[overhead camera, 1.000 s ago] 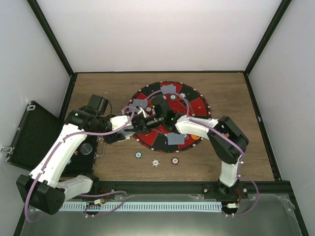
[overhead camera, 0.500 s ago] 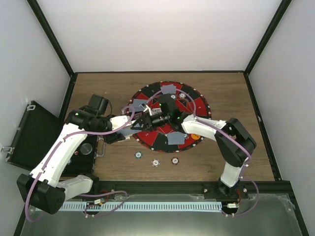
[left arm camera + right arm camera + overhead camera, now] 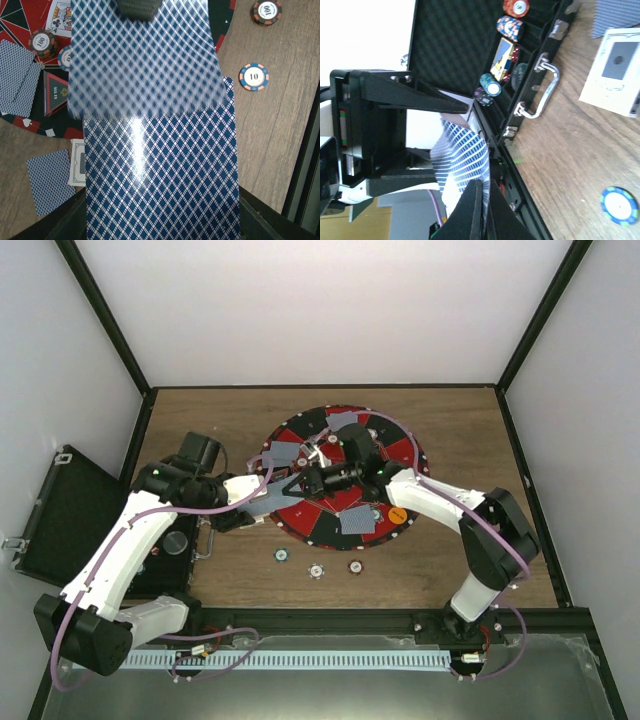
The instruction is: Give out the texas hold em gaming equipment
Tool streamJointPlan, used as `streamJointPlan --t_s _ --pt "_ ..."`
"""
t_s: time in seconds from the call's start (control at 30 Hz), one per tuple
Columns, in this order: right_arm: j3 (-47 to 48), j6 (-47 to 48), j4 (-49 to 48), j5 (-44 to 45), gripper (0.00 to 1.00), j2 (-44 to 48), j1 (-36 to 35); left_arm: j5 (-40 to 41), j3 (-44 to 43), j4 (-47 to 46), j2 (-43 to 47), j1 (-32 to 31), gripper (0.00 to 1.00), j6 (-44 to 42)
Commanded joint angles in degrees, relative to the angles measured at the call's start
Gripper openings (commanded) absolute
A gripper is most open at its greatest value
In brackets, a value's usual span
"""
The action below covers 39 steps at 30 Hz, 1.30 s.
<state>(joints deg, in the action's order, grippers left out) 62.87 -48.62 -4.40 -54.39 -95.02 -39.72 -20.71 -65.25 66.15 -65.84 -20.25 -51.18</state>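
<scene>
**A:** Cards, then: where are they?

**B:** The deck [image 3: 160, 175] sits clamped between the fingers of the left gripper [image 3: 266, 498], over the near-left edge of the round mat [image 3: 402, 453]. The right gripper [image 3: 479, 194] has its fingers pinched together on the top card [image 3: 145, 65]. That card bows between the two grippers and is blurred in the left wrist view.

**A:** What crowds them?

**B:** Just to the left lies the open black case [image 3: 450, 45], foam-lined, with a metal handle [image 3: 542, 87] and chip stacks [image 3: 490, 89] in its slots. A white card box [image 3: 620, 70] lies on the wood beside it. Loose chips [image 3: 316, 571] with striped edges lie toward the near side of the table, apart from the deck. Face-down cards [image 3: 345, 421] and an orange disc [image 3: 397, 514] rest on the mat.

**A:** Surfaces?

**B:** The card backs are glossy, in a fine blue diamond lattice that catches glare. The mat has red and black wedges. The table [image 3: 470, 420] is brown wood grain.
</scene>
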Motion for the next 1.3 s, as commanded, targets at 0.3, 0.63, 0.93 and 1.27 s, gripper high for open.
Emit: streamJointPlan --t_s 0.3,0.63,0.93,1.27 --pt "14.6 28.2 36.0 31.2 0.01 2.8 7.2 -1.5 -1.0 -0.5 0.4 -0.1 0.05 -0.2" --pt "5.6 62.7 11.5 78.5 0.01 -3.2 4.2 -1.2 -0.4 -0.1 -0.1 -0.1 0.05 0.3" --pt "-2.2 86.7 -14.5 85.5 0.01 -11.7 0.4 -0.7 -1.2 0.4 -0.1 -0.1 0.05 0.4" --pt "-5.7 93.4 -22.6 85.0 0.01 -18.2 -4.6 -0.4 -1.8 0.9 -0.1 -0.1 0.05 0.1"
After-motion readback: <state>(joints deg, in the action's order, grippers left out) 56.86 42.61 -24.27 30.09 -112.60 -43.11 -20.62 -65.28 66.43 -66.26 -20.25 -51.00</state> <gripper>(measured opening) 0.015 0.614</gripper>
